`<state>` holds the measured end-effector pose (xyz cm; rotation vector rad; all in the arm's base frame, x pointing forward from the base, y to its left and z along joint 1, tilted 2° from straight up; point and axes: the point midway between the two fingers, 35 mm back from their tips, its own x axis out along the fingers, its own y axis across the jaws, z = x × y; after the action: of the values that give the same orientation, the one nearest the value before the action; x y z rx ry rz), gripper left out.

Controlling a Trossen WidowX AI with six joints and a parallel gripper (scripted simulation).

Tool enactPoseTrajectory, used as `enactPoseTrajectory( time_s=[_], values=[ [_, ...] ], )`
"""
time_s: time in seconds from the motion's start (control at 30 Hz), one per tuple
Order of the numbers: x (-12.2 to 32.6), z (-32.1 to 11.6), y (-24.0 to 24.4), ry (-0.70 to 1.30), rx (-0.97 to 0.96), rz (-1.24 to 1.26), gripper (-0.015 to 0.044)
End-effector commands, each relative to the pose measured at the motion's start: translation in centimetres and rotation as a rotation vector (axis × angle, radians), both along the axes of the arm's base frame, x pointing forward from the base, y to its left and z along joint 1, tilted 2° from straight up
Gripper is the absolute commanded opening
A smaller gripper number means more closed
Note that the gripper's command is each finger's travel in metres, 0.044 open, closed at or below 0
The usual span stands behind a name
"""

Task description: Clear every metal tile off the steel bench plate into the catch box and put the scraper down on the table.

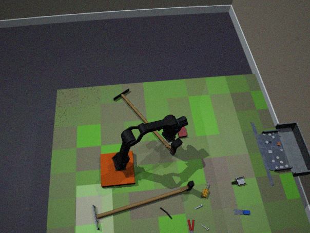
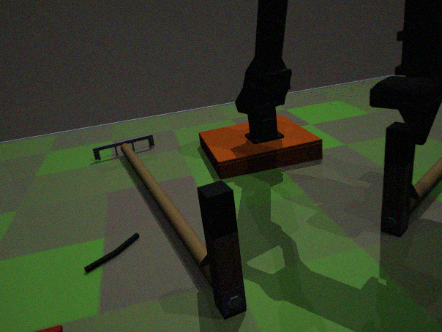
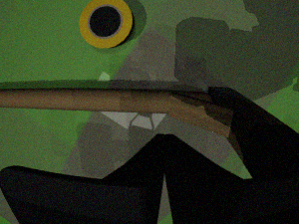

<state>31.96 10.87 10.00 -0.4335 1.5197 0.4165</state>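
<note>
My gripper [image 1: 170, 140] [image 2: 421, 142] [image 3: 163, 141] is shut and empty, low beside the grip end of a long wooden-handled tool [image 1: 134, 109] [image 2: 429, 182] [image 3: 75, 101]. That tool has a solid dark blade and an upright black grip block [image 2: 398, 175] [image 3: 264, 128]. A second long tool [image 1: 143, 202] [image 2: 165, 201] has a gapped bar head. Both lie on the green mat. Several pale metal tiles [image 1: 270, 152] and an orange one [image 1: 278, 143] lie on the steel plate [image 1: 263, 147]. The catch box [image 1: 295, 149] at its far end shows no tiles.
A red block [image 1: 182, 132] and a yellow ring [image 3: 86, 24] lie near the gripper. A yellow-handled tool [image 1: 205, 193], a clamp-like piece [image 1: 240, 181], a blue-handled scraper [image 1: 246, 212], red-handled pliers [image 1: 190, 224], screws and a black rod [image 1: 166, 213] [image 2: 111, 252] lie at the near side.
</note>
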Motion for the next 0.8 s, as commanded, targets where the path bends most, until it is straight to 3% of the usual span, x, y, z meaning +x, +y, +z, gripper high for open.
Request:
enactPoseTrajectory(
  time_s=[0.0,0.77],
  values=[
    [0.0,-0.8,-0.1,-0.002,-0.004,-0.002,0.0000],
    [0.7,-2.1,-1.2,-0.003,-0.007,-0.001,0.0000]
  ],
)
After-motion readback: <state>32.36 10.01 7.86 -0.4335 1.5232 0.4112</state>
